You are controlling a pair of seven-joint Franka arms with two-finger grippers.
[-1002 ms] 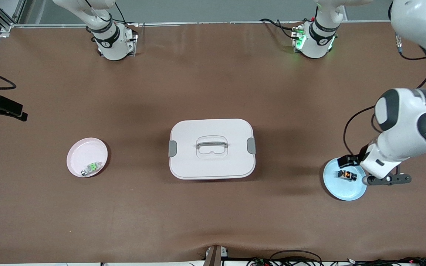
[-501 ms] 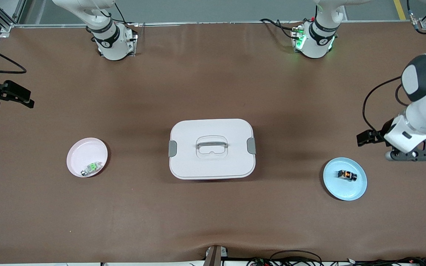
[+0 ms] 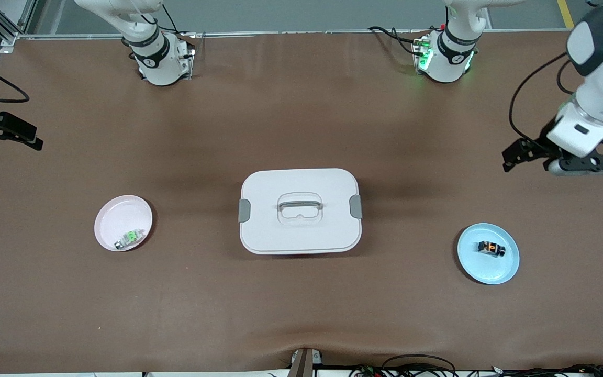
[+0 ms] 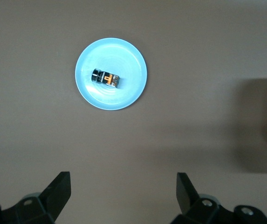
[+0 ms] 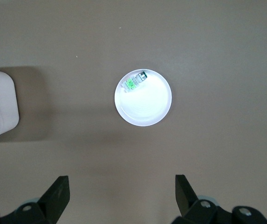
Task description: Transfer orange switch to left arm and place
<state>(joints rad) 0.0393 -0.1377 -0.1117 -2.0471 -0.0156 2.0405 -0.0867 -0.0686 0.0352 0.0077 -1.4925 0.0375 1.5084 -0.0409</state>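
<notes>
**Switch on blue plate, both grippers up and empty**

Nearest the front camera I see the blue plate (image 3: 488, 254) toward the left arm's end of the table. The orange switch (image 3: 491, 248) lies on its side on that plate, a bit off centre, nothing touching it. In my left wrist view the same plate (image 4: 111, 73) and switch (image 4: 106, 78) show clearly from above.

About level with it, mid-table, sits the box (image 3: 300, 210), lid on, grey clasps at both ends, grey handle recessed in the top. It stands well apart from both plates.

Toward the right arm's end is the pink plate (image 3: 123, 230), with a small green-and-silver part (image 3: 129, 239) near its rim. My right wrist view shows that plate (image 5: 143, 97) and part (image 5: 134, 82) too, plus a corner of the box at the frame edge.

The left gripper (image 4: 124, 191) hangs in the air over bare table near the left arm's end, fingers (image 4: 58, 186) spread wide, holding nothing. In the front view its wrist (image 3: 576, 149) sits above the blue plate's spot on screen, well apart from it.

The right gripper (image 5: 122, 192) is also up over bare table, fingers (image 5: 58, 189) released wide, empty. In the front view only a black bit of it (image 3: 3, 131) shows at the edge.

Both arm bases stand along the table edge farthest from the front camera.
</notes>
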